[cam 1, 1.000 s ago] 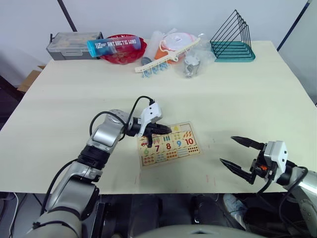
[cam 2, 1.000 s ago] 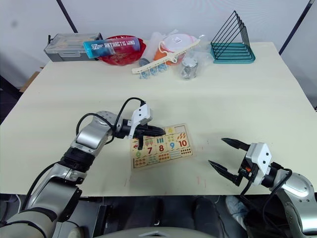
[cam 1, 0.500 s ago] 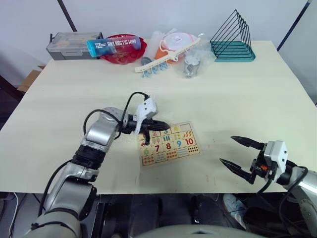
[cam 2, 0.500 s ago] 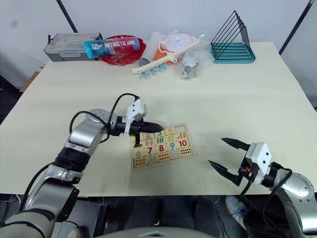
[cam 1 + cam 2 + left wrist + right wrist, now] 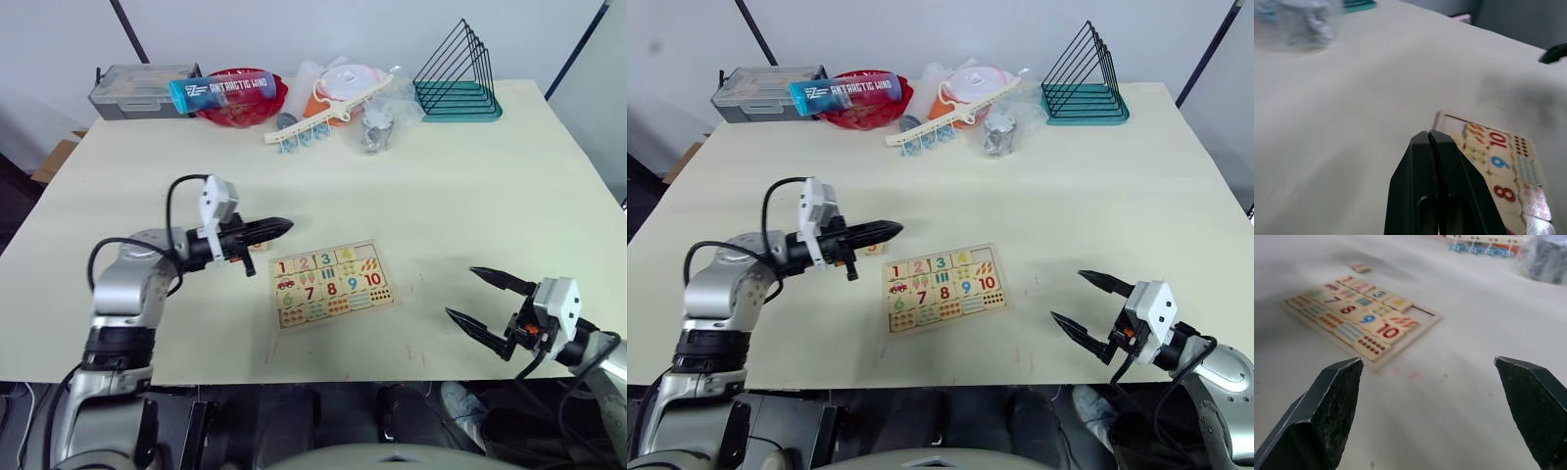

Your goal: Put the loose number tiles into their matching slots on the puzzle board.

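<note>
The puzzle board (image 5: 331, 285) lies flat near the table's front, with 1, 2 and 3 seated in its top row and 6 to 10 lower down. In the right wrist view a slot (image 5: 1419, 312) at the board's far right corner looks empty. One loose number tile (image 5: 872, 249) lies on the table just left of the board (image 5: 1352, 313); its digit is unreadable. My left gripper (image 5: 285, 226) is shut and empty, hovering above that tile, left of the board. My right gripper (image 5: 462, 292) is open and empty, right of the board near the front edge.
Along the back edge stand a grey box (image 5: 132, 88), a red bowl (image 5: 235, 98) with a blue bottle (image 5: 220, 87) across it, an orange-and-white bowl (image 5: 348, 86), a plastic bag (image 5: 377, 127) and a black wire rack (image 5: 458, 73). The table edge lies close in front of the board.
My left gripper has drawn back from over the board's top row to the left and lifted, uncovering tiles 1 to 3. The right gripper has barely moved.
</note>
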Robot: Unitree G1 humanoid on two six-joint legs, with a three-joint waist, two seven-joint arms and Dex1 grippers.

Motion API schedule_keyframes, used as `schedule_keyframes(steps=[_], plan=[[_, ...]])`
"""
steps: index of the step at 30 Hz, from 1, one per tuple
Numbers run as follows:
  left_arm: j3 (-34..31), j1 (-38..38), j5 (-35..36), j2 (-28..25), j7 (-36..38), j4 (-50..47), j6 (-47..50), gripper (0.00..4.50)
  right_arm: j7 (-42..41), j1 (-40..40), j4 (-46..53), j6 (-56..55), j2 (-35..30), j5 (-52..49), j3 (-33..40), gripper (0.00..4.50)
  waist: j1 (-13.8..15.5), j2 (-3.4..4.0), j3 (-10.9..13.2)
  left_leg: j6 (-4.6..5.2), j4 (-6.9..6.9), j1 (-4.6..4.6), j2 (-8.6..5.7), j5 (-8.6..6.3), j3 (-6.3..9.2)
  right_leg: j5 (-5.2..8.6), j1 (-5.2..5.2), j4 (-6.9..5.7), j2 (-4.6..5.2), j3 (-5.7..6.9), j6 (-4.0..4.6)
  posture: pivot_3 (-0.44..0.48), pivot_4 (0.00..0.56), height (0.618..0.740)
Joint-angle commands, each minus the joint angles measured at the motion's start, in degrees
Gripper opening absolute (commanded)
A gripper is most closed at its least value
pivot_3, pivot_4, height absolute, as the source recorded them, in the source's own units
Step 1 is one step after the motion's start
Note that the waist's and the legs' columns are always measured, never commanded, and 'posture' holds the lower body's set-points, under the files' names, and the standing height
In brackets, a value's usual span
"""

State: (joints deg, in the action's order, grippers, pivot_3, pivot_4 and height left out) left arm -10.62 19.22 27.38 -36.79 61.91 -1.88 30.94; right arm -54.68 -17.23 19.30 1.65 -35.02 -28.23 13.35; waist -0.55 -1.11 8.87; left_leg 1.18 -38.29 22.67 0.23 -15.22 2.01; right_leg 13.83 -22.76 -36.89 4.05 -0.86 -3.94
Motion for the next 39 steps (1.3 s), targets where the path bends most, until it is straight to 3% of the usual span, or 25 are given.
schedule_keyframes(steps=[1, 6, 7, 12, 21, 39], plan=[[-4.43, -4.63, 0.85, -1.2, -2.13, -3.12, -2.61, 1.68, -0.62, -1.09, 0.02, -2.0, -0.1, -0.84, 2.79, 4.5, 0.09, 0.01, 0.0, 0.0, 0.0, 0.0, 0.0, 0.0, -0.01, 0.0, 0.0, 0.0, 0.01, -0.01, 0.0, 0.0, 0.15, 0.74], [-8.21, -11.97, 0.91, -2.79, -2.87, -4.53, -5.65, 4.19, -1.36, -3.01, -1.05, -2.54, -0.1, -1.62, 4.54, 4.5, 0.32, 0.0, 0.0, 0.0, 0.01, -0.01, 0.03, 0.0, -0.01, 0.0, 0.01, 0.01, 0.01, 0.0, 0.0, 0.0, 0.15, 0.74], [-9.02, -13.07, 0.93, -3.07, -3.14, -4.61, -5.98, 4.48, -1.39, -3.37, -1.32, -2.82, -0.02, -1.64, 4.94, 4.5, 0.3, 0.0, 0.0, 0.0, 0.01, -0.01, 0.03, 0.0, -0.01, 0.0, 0.01, 0.01, 0.02, 0.0, 0.0, 0.0, 0.15, 0.74], [-13.14, -21.39, 1.27, -3.92, -3.61, -7.81, -7.85, 4.48, -2.2, -5.9, -3.47, -5.91, 0.63, -1.3, 7.42, 4.5, 0.24, 0.03, -0.01, -0.01, 0.05, -0.04, 0.1, -0.01, -0.04, 0.0, 0.01, 0.04, 0.03, -0.04, 0.01, 0.0, 0.15, 0.74], [-16.89, -33.11, 1.94, -0.96, -2.92, -7.42, -14.82, 4.48, -4.02, -9.22, -6.61, -8.87, 2.37, -2.97, 10.63, 4.5, 0.31, 0.03, -0.02, -0.01, 0.09, -0.09, 0.15, -0.02, -0.09, 0.01, 0.04, 0.06, 0.06, -0.07, 0.02, 0.0, 0.15, 0.74], [-16.79, -34.78, 1.82, -1.1, -4.12, -5.19, -19.67, 4.48, -4.18, -11.31, -6.78, -9.18, 2.68, -3.62, 11.73, 4.5, 0.57, 0.09, -0.06, 0.01, 0.09, -0.13, 0.14, -0.02, -0.13, 0.02, 0.07, 0.07, 0.05, -0.07, 0.03, 0.0, 0.15, 0.74]])
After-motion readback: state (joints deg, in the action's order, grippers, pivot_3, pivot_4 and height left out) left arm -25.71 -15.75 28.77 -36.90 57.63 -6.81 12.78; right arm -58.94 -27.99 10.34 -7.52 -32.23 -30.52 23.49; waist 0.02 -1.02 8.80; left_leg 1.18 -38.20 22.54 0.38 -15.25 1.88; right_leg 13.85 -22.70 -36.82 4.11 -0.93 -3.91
